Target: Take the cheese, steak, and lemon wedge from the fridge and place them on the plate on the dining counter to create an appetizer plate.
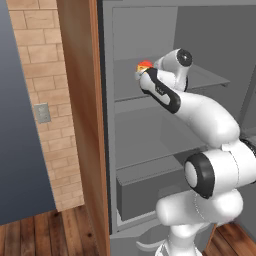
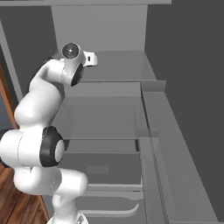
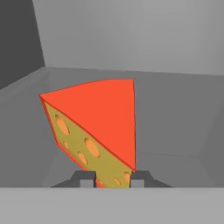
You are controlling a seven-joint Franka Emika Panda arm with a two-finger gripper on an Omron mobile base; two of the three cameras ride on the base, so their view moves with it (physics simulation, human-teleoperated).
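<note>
The claw (image 3: 113,179) sits nearest the hand camera, its two dark tips drawn in narrow against the lower end of the cheese (image 3: 98,127), one on each side, so it looks to be holding the wedge on an upper shelf (image 1: 205,80) of the fridge (image 1: 150,150); whether the wedge rests on the shelf or has left it, I cannot tell. This is the last fetch of the task, the cheese pickup, with steak and lemon wedge already gone from the shelves. Next, I judge, the arm must lift the wedge, back straight out between the shelves, and carry it to the plate.
</note>
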